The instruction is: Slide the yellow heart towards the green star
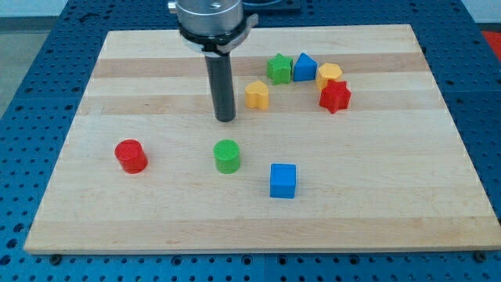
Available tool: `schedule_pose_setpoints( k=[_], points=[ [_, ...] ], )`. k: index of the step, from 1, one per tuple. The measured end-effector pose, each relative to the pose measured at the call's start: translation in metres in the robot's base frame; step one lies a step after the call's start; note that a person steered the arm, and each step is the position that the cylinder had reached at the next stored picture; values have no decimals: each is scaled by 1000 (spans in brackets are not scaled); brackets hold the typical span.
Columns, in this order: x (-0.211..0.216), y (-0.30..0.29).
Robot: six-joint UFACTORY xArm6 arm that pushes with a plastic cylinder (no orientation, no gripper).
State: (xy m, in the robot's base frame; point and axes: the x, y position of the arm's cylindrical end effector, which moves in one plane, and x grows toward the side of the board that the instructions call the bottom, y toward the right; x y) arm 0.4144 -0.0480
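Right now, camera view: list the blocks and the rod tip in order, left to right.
Red cylinder → my tip and green cylinder, nearly level in x, tip nearer the view's top → yellow heart → green star and blue cube, roughly level → blue pentagon-like block → yellow block → red star.
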Motion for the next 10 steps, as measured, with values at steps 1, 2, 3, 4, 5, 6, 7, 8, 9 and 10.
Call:
schedule_pose_setpoints(
  k=[1,2,3,4,5,6,7,8,9,10],
  points=[
    [0,26],
    [0,32],
    [0,32],
    [-5,32],
    [-15,32],
    [-26,32],
    [-31,32],
    [-33,32],
    [-35,32],
    [-35,32]
  ],
)
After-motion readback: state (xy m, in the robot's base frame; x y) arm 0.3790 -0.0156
